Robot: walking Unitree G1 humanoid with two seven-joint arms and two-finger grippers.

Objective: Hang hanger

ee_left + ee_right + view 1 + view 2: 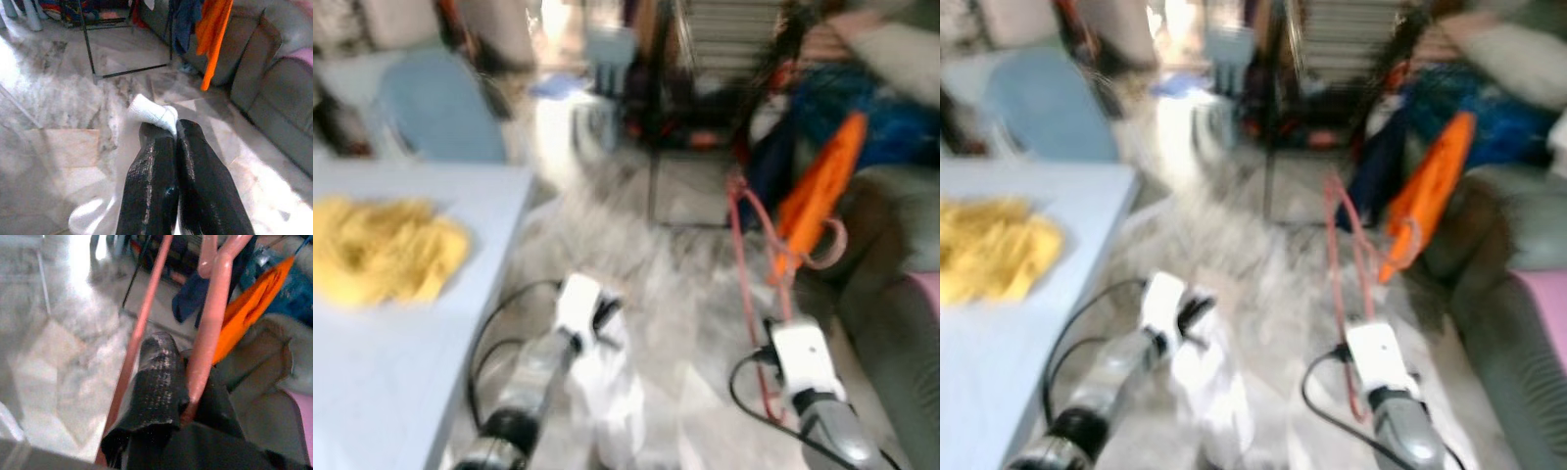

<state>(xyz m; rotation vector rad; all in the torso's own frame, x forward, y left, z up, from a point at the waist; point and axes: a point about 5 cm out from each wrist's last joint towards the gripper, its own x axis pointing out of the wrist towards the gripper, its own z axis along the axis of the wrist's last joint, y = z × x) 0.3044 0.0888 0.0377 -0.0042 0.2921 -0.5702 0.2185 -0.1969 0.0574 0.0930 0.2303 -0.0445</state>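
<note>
Right gripper (183, 382) clamped the pink hanger (751, 257) near the far-right rack (88, 44); left gripper (168, 134) pinched a white cloth (149, 111); blurred walking risked the hanger snagging hung clothes.

I see a pale marble-patterned tile floor (58, 98) with bright glare patches. A light blue table (382, 372) stands at left, a blue chair (440, 108) behind it. A black metal rack frame (88, 44) stands on the floor. A grey sofa (274, 98) occupies the right side.
</note>
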